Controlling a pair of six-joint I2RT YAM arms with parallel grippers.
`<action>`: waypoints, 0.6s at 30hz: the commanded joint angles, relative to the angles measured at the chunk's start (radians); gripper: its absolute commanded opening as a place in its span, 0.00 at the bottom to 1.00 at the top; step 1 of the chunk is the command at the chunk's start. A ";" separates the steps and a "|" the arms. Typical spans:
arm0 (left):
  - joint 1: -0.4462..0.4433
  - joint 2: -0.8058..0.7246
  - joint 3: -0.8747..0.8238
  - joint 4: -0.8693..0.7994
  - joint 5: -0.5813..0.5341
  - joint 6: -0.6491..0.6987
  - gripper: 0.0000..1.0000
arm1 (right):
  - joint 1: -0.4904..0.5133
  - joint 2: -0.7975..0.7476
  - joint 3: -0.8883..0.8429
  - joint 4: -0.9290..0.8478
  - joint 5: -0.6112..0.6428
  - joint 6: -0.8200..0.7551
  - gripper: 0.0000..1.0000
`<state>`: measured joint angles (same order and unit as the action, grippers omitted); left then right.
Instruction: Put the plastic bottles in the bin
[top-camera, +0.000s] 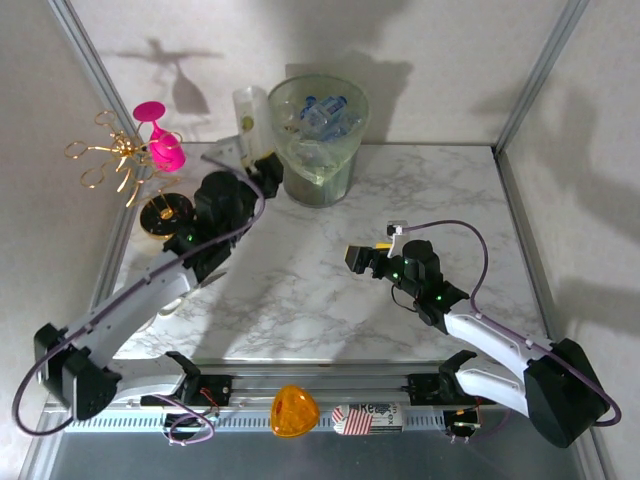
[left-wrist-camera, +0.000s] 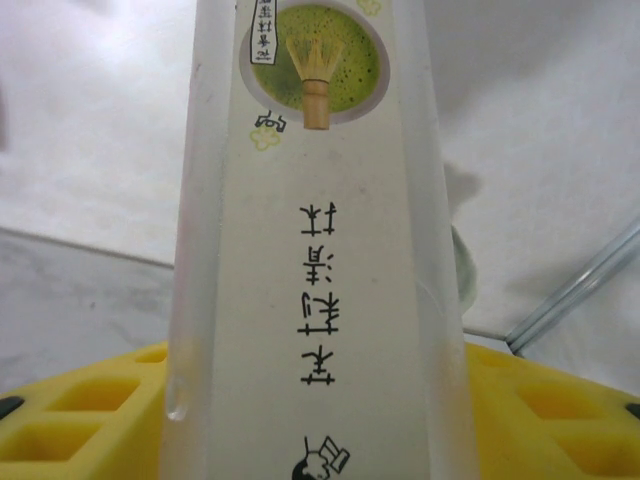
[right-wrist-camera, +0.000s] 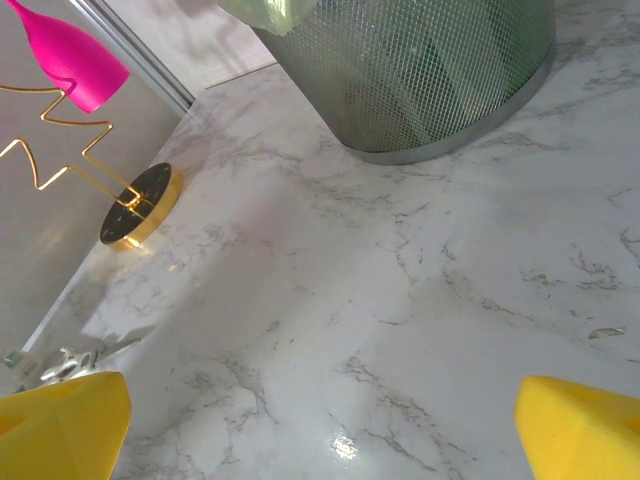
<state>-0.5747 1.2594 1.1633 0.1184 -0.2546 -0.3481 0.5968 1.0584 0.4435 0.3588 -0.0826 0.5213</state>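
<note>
On the marble table (top-camera: 300, 300) the left fingers (left-wrist-camera: 90, 420) clamp a pale matcha-label bottle (top-camera: 250, 115) raised just beside the bin (top-camera: 325, 178), so I'd carry it fully over the rim before letting go, while the right fingers (right-wrist-camera: 60, 425) hang spread and empty.

A pale bottle (top-camera: 248, 116) with a green tea picture and black writing on it was held up in the air, almost upright, just beside the left rim of the bin (top-camera: 322, 180). The bin was round, pale green and see-through. Clear bottles with blue caps (top-camera: 323, 114) lay piled inside it.
</note>
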 joint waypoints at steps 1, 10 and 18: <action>0.032 0.113 0.167 -0.070 0.143 0.122 0.49 | 0.009 -0.034 0.015 0.016 -0.007 0.025 0.99; 0.113 0.455 0.600 -0.237 0.271 0.202 0.49 | 0.009 -0.113 -0.023 -0.004 0.020 0.036 0.99; 0.174 0.730 0.950 -0.459 0.269 0.247 0.49 | 0.010 -0.171 -0.037 -0.041 0.059 0.015 0.99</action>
<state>-0.4202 1.9388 2.0285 -0.2260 -0.0010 -0.1410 0.5976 0.9096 0.4191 0.3302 -0.0532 0.5457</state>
